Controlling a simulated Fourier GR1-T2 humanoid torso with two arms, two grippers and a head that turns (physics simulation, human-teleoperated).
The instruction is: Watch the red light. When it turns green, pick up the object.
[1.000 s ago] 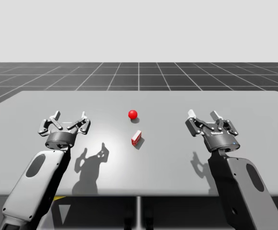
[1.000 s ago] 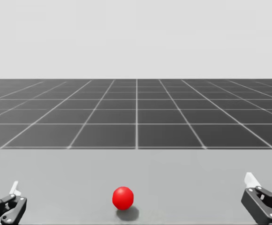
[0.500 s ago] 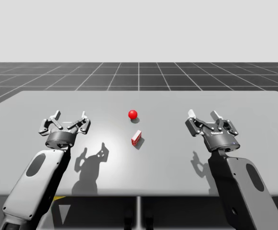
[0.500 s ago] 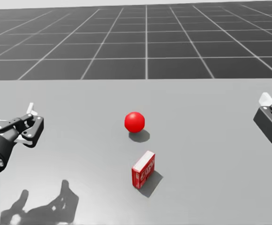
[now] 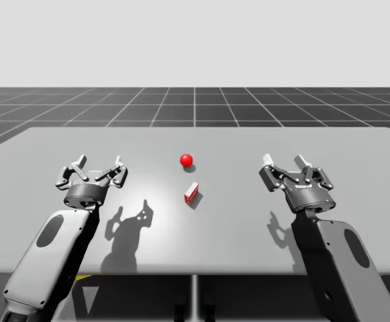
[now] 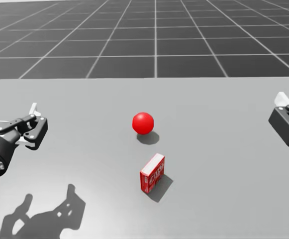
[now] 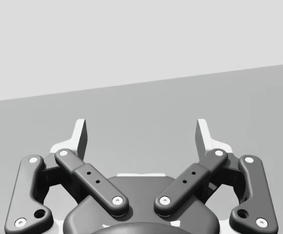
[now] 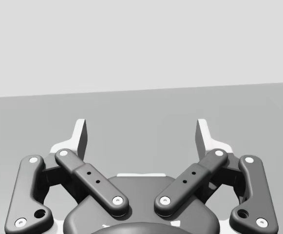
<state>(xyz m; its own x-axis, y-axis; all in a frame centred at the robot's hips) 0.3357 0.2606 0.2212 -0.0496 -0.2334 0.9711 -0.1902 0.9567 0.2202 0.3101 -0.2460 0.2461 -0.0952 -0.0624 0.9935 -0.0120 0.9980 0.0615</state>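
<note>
My spread, empty left end effector [image 5: 99,165] and right end effector [image 5: 285,162] flanked the small red rectangular box [image 6: 152,173], mid-frame below the red spherical light [image 6: 143,122], seemingly light and stiff, best pinched across its broad faces.

Item one: table [image 5: 248,231]. We log it as a plain grey slab, wide and matt, with a straight far edge and a paler patch near its middle.
Item two: floor line. A thin pale floor line under the table's near edge, at centre.
Item three: floor [image 5: 195,107]. Dark, ruled by pale lines into squares, running back behind the table to a level horizon.
Item four: backdrop [image 5: 195,40]. Flat light grey, above the floor.
Item five: yellow strip [image 5: 80,276]. Small, just under the table's near edge at the left; we cannot tell what it is.
</note>
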